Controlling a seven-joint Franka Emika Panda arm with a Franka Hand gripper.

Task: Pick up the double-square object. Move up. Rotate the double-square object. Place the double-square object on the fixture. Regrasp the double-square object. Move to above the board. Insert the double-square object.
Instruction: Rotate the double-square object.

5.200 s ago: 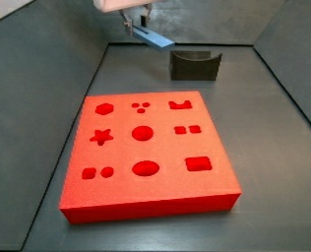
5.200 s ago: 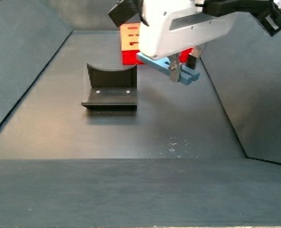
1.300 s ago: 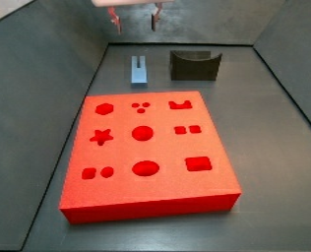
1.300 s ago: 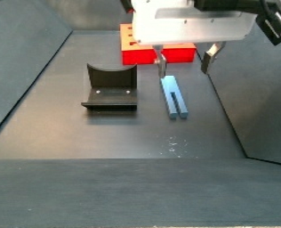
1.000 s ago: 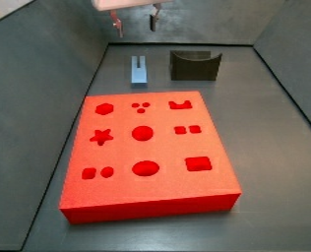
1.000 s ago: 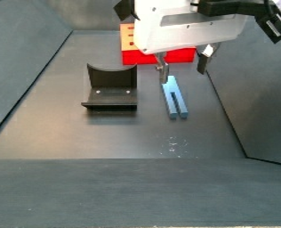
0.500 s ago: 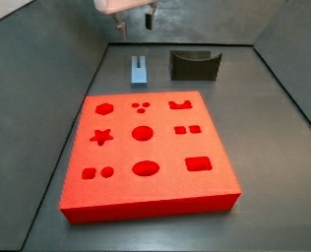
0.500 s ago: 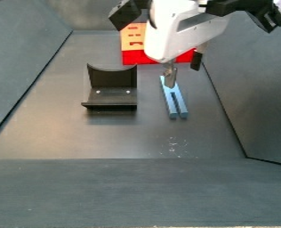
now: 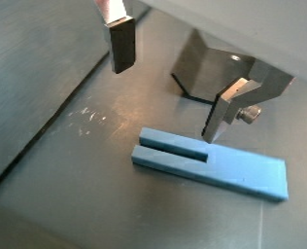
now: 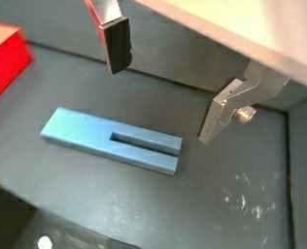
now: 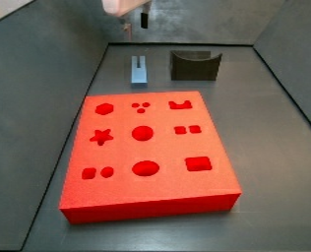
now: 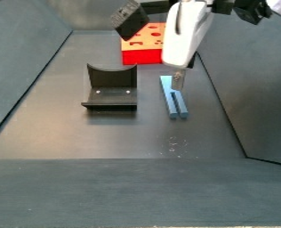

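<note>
Item: gripper (image 10: pixel 163 88) — is being held above the floor with its fingers (image 9: pixel 121 44) spread apart and nothing between them (the dark pads are bare in both wrist views). In a side view the gripper (image 12: pixel 179 85) is hanging over the bar.

Item: bar (image 9: pixel 210 160) — the double-square object is lying flat on the floor, beside the fixture (image 11: pixel 194 65) and just beyond the board (image 11: pixel 147 148); it is not being touched. In a side view the bar (image 11: pixel 140 69) is lying lengthwise, pointing away from the board.

Step judged in hand: the pick-up. For a sound grasp, the jaws are best being lined up across the bar's narrow width, centred along its length (the slot (image 10: pixel 141 142) is a guide), then lowered squarely before closing.
</note>
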